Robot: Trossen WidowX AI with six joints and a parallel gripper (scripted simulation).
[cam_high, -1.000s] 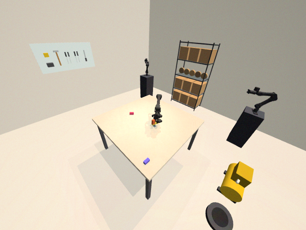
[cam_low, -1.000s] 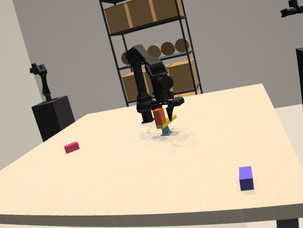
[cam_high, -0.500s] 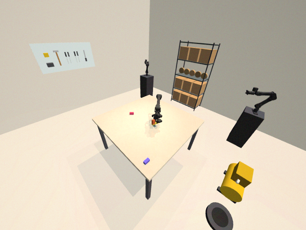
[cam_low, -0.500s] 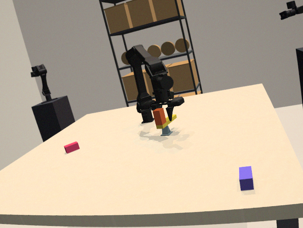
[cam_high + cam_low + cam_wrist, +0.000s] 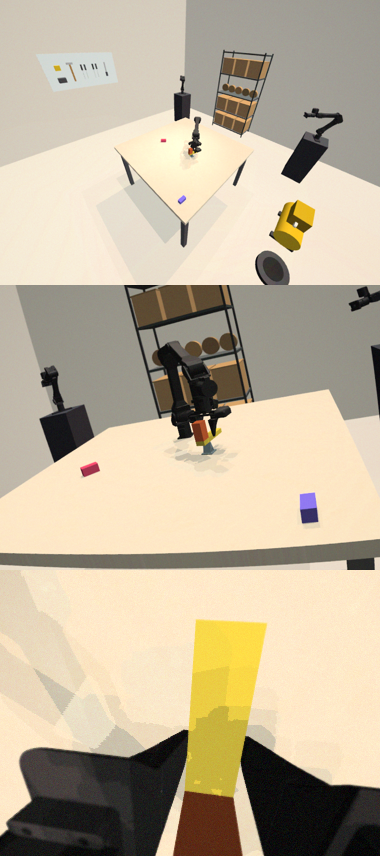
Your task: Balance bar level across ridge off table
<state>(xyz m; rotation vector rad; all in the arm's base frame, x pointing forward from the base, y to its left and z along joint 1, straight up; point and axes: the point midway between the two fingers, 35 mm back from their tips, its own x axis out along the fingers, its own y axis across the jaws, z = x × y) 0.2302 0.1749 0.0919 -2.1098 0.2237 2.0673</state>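
The yellow bar [image 5: 217, 432] [image 5: 225, 655] lies across the top of the grey-blue ridge [image 5: 208, 450], clear of the table. It looks about level; a tiny gap at the ridge cannot be ruled out. An orange block [image 5: 190, 151] [image 5: 200, 432] stands on the bar's near end in the exterior view and shows as a dark brown face [image 5: 208, 827] in the wrist view. My gripper [image 5: 214, 739] is shut on the bar, with a fingertip against each long side, just beyond the block. One finger is largely hidden behind the block in the exterior view. The wrist view does not show the ridge.
A red block [image 5: 163, 140] [image 5: 89, 468] lies on the table [image 5: 153, 162] [image 5: 153, 518] to the left in the exterior view. A purple block [image 5: 182, 199] [image 5: 308, 507] lies near the table's front edge. Shelves and two other arms on pedestals stand beyond the table.
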